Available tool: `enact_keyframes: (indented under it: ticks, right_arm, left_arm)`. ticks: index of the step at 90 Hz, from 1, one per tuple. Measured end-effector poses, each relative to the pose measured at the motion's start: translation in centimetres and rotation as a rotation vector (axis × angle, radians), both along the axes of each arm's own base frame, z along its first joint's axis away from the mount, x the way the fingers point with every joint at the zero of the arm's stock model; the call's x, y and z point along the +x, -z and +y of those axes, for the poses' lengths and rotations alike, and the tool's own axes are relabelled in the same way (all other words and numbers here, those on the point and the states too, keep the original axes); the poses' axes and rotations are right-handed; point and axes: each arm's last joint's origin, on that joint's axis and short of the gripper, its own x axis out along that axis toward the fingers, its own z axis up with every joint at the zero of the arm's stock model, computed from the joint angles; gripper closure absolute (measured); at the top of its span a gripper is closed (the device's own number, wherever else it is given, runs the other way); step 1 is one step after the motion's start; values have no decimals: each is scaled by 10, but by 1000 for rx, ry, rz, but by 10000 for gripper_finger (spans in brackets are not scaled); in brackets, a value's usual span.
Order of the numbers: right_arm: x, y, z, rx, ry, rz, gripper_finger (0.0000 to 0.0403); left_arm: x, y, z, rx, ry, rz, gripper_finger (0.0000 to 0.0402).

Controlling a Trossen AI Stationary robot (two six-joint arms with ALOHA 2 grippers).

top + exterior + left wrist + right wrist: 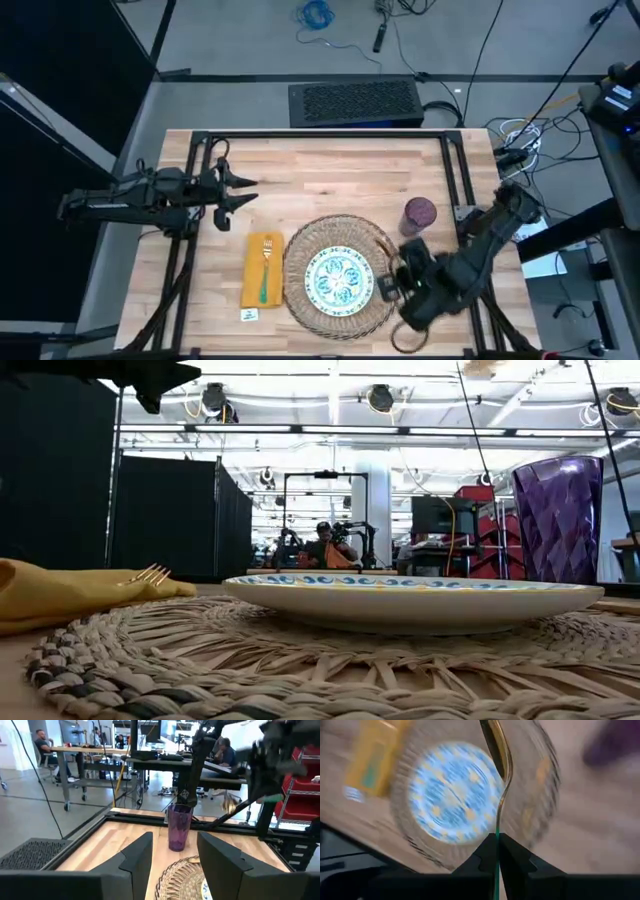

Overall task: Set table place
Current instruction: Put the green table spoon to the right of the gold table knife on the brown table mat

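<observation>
Right gripper hovers at about 3 o'clock of the plate, over the right rim of the woven mat. In the right wrist view its fingers are clamped together on the green handle of a gold spoon, bowl end pointing away over the mat; the picture is smeared, so the arm seems to be in motion.

Left gripper waits at roughly 10 o'clock of the plate, well apart from it, above bare table. Its fingers stand apart with nothing between them.

Already laid: plate centred on mat; yellow napkin at 9 o'clock with a green-handled fork on it; purple cup at about 1–2 o'clock, just off the mat.

Step in hand, as judged: lay the spoon on the table at 3 o'clock, parallel to the fork. To do it well: turn the handle toward the near edge, lower until flat, then release; a tilted release risks the spoon rolling onto the mat.

Room: the strip between the mat's edge and the table's right frame is narrow. The cup stands near at 1 o'clock; a retreat upward looks safer than sideways.
</observation>
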Motion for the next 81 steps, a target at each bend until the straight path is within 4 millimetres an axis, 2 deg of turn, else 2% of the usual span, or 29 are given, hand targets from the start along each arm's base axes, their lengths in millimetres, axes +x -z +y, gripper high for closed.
enact_keyframes:
  ticks: [9,16,24,41,50,59,81]
  right_arm:
    - [-18,17,16,34,4,81,403]
    - [-21,26,19,55,2,127,403]
    - [-16,33,17,69,22,133,403]
    - [-4,33,4,34,62,114,403]
    - [-5,34,-4,20,74,191,403]
    - [-8,44,-10,43,75,248,403]
    - [-2,81,-8,181,-8,60,403]
  left_arm:
    - [0,0,0,-2,0,-1,261]
    - [0,0,0,-3,0,0,261]
    - [0,0,0,-4,0,0,261]
    - [0,0,0,-3,0,0,261]
    - [0,0,0,-3,0,0,261]
    - [0,0,0,-3,0,0,261]
    - [0,0,0,-2,0,1,261]
